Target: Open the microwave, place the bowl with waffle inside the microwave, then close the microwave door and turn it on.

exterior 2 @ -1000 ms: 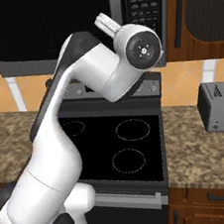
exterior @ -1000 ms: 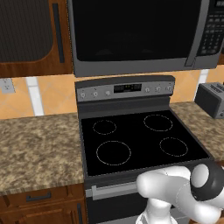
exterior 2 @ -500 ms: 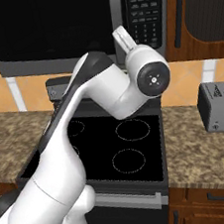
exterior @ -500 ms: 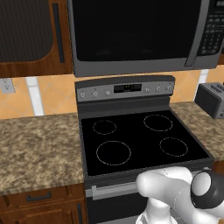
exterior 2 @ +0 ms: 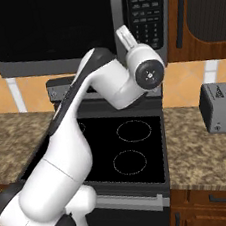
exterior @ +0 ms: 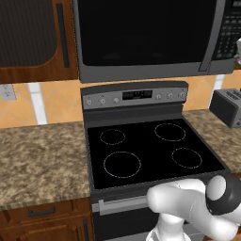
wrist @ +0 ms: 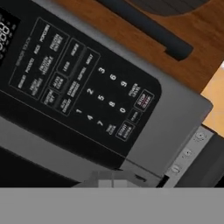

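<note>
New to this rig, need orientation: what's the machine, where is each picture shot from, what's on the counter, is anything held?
It is a rendered kitchen. The white arm is a robot on a driving base. Two pictures come from cameras on that base, behind the arm to its left and right. The third looks along its hand, close to the microwave keypad. The microwave door is closed. Below is a black stove between speckled counters; a toaster stands on the right one. The jaws are shut, and I see nothing held.
</note>
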Motion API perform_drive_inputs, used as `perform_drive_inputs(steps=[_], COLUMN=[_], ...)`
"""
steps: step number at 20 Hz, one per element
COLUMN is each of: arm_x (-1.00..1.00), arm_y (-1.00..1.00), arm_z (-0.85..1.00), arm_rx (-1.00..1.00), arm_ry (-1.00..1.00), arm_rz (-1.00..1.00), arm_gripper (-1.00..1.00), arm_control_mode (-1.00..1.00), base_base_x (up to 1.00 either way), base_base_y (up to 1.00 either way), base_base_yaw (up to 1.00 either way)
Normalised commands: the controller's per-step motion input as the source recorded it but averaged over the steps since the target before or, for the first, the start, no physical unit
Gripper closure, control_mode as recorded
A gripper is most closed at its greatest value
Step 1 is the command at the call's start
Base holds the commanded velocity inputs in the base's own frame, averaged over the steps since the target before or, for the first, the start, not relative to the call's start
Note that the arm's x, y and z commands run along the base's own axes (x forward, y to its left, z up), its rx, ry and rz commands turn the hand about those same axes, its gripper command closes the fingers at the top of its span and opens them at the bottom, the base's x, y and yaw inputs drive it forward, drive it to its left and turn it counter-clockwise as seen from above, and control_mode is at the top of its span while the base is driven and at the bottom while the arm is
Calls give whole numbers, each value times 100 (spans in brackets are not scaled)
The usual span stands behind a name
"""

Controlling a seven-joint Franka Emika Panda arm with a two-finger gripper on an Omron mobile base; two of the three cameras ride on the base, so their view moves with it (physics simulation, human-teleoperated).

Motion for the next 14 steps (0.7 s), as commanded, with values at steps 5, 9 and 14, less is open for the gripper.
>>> perform_drive_inputs(steps=[5,9,14], arm_x=[64,51,53], arm_y=[-3,-24,-19], arm_z=[-6,-5,-9], arm_rx=[9,11,10], arm_ry=[1,0,0], arm_rz=[0,0,0], arm_gripper=[100,100,100], arm_control_mode=[-100,-100,-100], base_base_x=[0,0,0], base_base_y=[0,0,0], base_base_yaw=[0,0,0])
